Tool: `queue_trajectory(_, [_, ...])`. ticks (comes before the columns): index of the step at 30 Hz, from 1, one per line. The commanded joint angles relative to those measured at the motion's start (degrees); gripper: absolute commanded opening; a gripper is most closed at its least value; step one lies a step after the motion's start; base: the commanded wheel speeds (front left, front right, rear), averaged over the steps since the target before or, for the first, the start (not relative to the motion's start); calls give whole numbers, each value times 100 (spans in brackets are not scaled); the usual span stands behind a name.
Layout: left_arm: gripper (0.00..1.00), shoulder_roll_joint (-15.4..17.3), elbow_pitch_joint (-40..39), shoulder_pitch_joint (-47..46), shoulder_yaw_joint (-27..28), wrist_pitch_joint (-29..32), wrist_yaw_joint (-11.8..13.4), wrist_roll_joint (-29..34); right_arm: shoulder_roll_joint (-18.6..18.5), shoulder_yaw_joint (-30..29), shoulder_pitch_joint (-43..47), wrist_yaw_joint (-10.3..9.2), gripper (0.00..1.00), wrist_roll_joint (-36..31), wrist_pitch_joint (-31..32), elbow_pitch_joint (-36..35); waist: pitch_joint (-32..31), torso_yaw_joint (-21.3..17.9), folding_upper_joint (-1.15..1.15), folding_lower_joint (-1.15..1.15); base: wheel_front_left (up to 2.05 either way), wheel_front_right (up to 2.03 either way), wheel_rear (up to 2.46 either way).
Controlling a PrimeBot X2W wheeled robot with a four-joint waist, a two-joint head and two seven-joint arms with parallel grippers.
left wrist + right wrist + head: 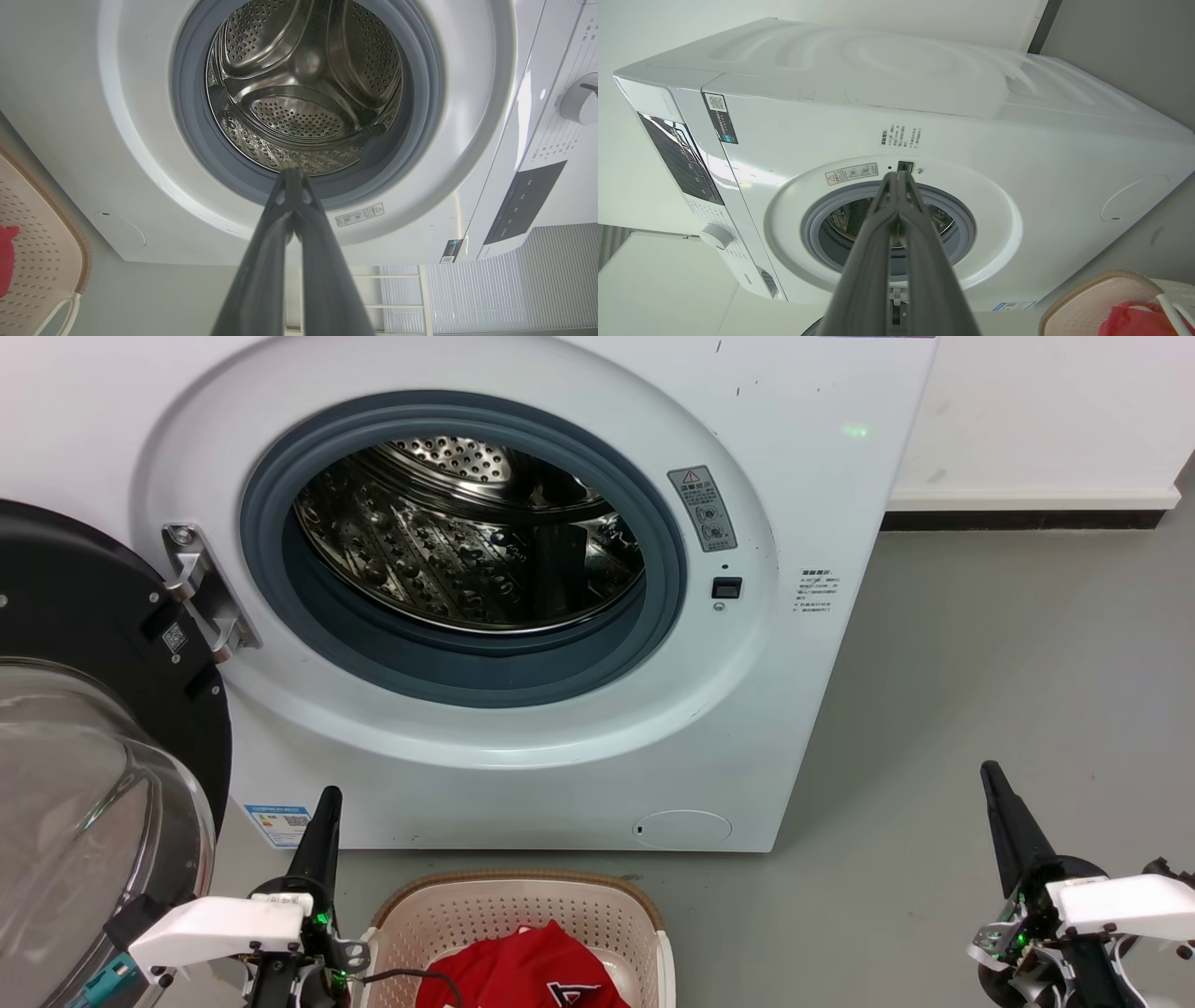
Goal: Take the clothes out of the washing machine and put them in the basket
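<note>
While the washing machine [579, 775] stands with its glass door [84, 784] swung wide to the robot's left, its round grey-rimmed opening shows the shiny perforated steel of the drum [467, 560]. The basket [523, 901] sits on the grey floor [980, 653] just in front of the machine's lower front edge, and the bottom of the head view cuts it off. A red garment [523, 961] with white and black lettering lies inside the basket, toward the part nearest the robot. The left gripper [329, 798] hangs just beside the basket's left rim, its two dark fingers pressed together and pointing up at the machine's front. In the left wrist view the tips meet in front of the lower rim of the opening. The right gripper [991, 773] hovers over the floor well to the right of the basket and of the machine's right corner. Its fingers are likewise together, tips touching, with nothing between them.
</note>
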Motion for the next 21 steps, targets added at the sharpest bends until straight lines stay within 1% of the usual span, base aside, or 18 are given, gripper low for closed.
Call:
queue_trajectory(1, [0,-3,5,-105,27,35,-44,-122,0,-21,-116,0,0,125,35,14,-4,4,0,0,0,0,0])
queue_trajectory(18, [0,-11,49,-118,97,217,-103,-824,25,-120,-148,0,0,793,174,106,-43,46,0,0,0,0,0])
queue_trajectory(21, [0,-11,48,-114,93,217,-103,-800,31,-125,-148,0,0,761,180,103,-44,46,0,0,0,0,0])
